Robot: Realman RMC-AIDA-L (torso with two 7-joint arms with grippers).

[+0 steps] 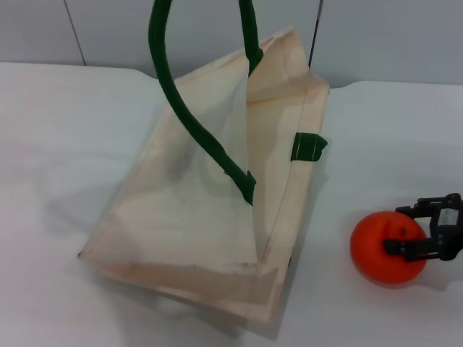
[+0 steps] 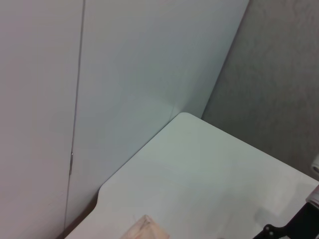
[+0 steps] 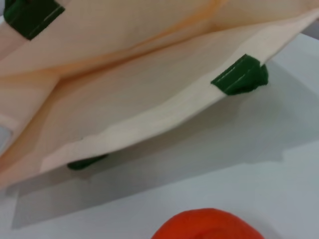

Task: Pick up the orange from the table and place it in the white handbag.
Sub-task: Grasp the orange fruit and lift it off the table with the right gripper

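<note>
one orange (image 1: 385,246) sits on the white table (image 1: 65,144) at the lower right of the head view, apart from the one white handbag (image 1: 217,210) at centre, with one green handle rising out of frame. right gripper (image 1: 414,230) straddles the orange, fingers parted. left gripper unseen.

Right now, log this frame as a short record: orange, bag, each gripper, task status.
orange: the orange sits on the white table, on the robot's right of the bag, apart from it
bag: the white handbag lies on the table, upper side lifted by its green handle, mouth open
right gripper: the right gripper is at the orange, fingers on either side, touching it
left gripper: not visible; its wrist view shows the table's far corner and wall
task status: orange not yet lifted or bagged
</note>
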